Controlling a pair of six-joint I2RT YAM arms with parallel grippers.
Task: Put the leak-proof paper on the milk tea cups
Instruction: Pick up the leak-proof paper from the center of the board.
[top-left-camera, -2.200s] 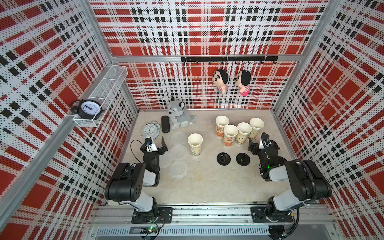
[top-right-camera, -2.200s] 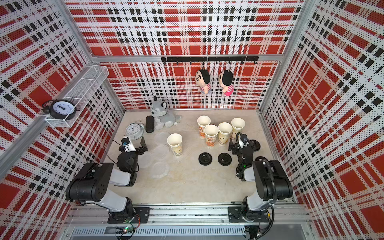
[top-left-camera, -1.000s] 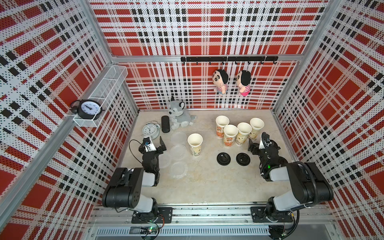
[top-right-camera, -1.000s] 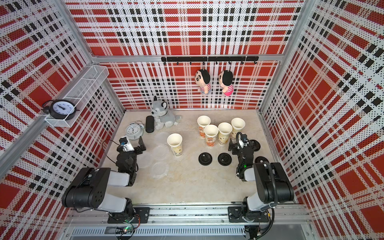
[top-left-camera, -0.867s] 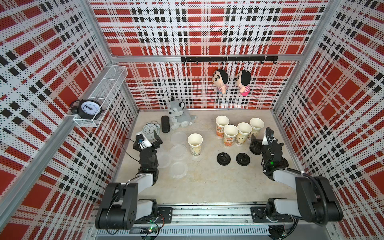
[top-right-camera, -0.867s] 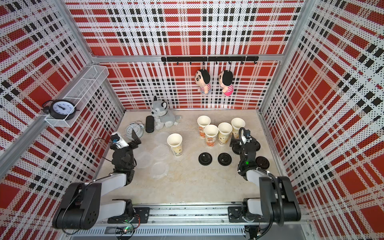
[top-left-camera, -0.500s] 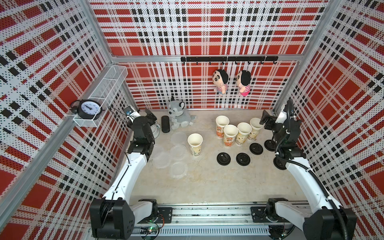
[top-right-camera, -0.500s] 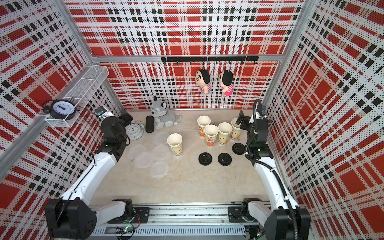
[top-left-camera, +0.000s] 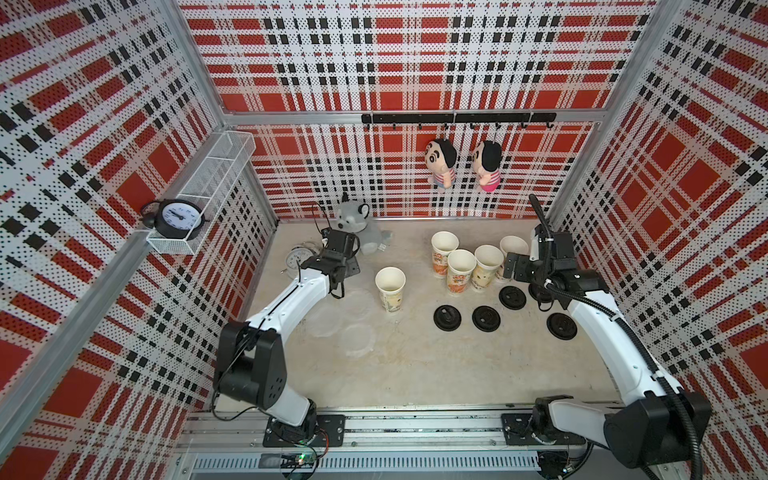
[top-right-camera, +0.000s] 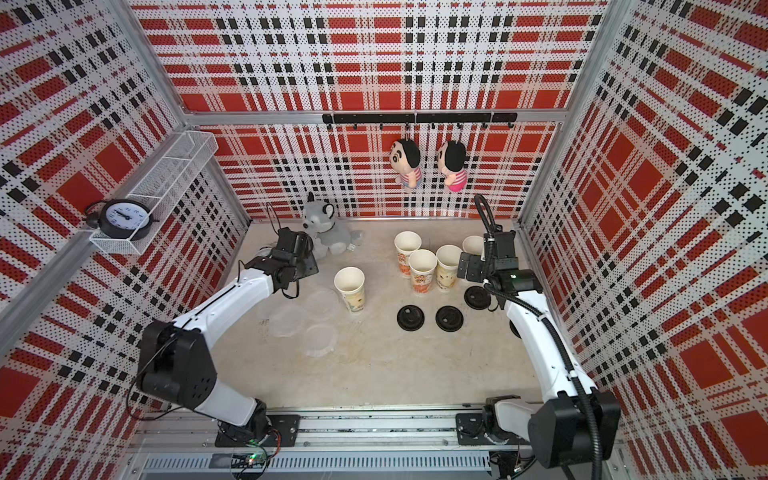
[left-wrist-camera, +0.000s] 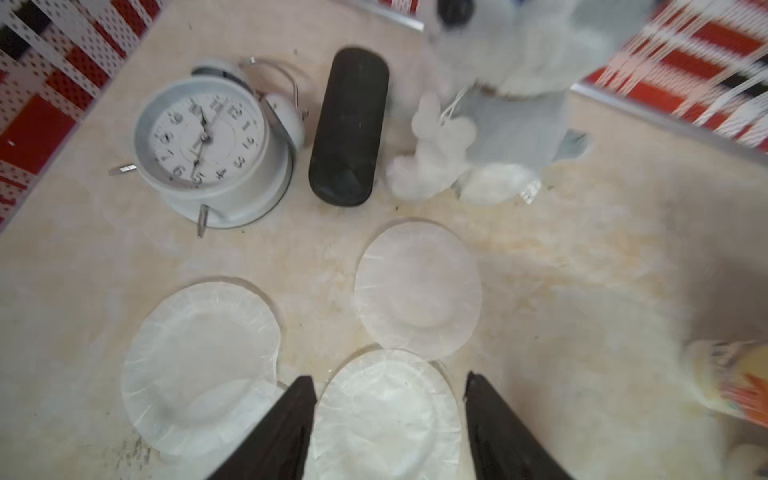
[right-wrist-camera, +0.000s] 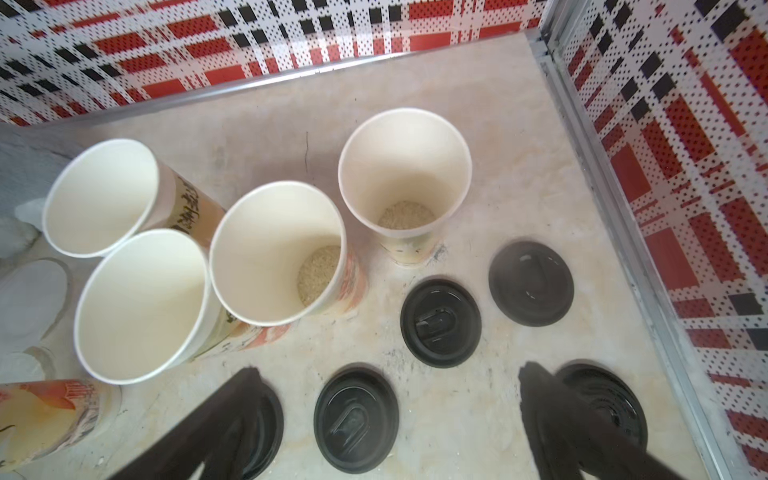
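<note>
One sheet of leak-proof paper (left-wrist-camera: 386, 415) lies flat just beneath my left claw (left-wrist-camera: 388, 380), whose jaws are parted and grip nothing. Four milk tea cups (right-wrist-camera: 274, 253) stand ahead of my right claw (right-wrist-camera: 390, 372), which is spread wide and empty over black lids (right-wrist-camera: 440, 322).

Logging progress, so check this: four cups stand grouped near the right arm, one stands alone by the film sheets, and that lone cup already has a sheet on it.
Wrong on one point: the lone cup has no sheet on it; both top views show its mouth open. The film sheets lie on the table beside it. The four grouped cups are as stated.
</note>
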